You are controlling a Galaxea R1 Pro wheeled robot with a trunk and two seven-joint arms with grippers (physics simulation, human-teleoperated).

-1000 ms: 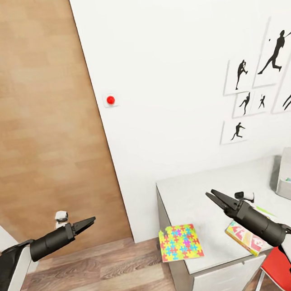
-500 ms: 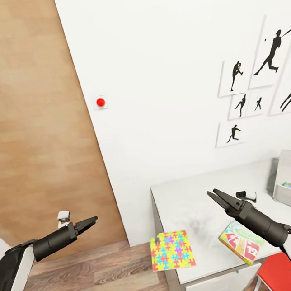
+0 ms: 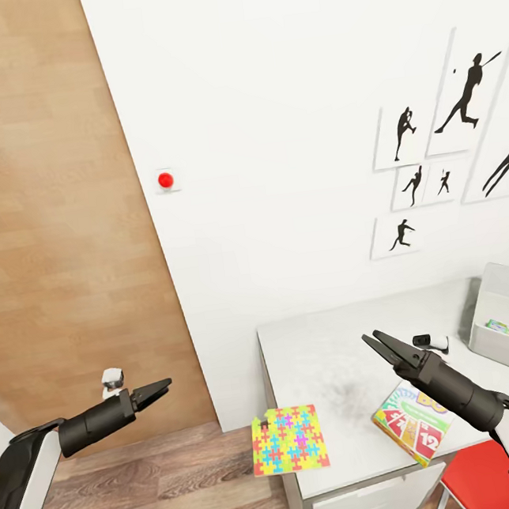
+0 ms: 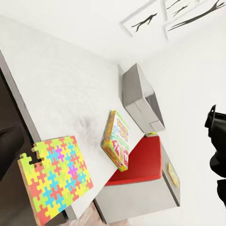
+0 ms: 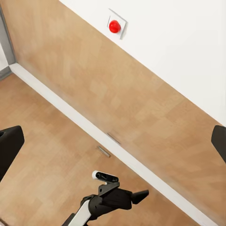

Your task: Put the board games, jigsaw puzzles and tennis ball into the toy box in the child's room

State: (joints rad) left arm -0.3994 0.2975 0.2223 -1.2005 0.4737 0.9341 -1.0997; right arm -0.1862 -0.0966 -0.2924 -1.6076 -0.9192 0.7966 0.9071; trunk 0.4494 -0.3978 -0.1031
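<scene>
A jigsaw puzzle (image 3: 288, 440) overhangs the tabletop (image 3: 330, 349) corner at 6 o'clock. The SKIP-BO board game (image 3: 410, 420) lies partly hidden behind the right gripper (image 3: 374, 343), its fingers apart. The toy box (image 3: 507, 317), at 3 o'clock, is cut off. The left gripper (image 3: 163, 387) appears open.

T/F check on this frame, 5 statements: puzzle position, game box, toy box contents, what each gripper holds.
1. The puzzle overhangs the table edge. True.
2. The game box lies inside the toy box. False: it lies on the table, apart from the toy box.
3. The left gripper holds the puzzle. False: it holds nothing, out over the floor.
4. The toy box already holds items. True.
5. The right gripper grips the game box. False: its fingers are open above the table, holding nothing.
</scene>
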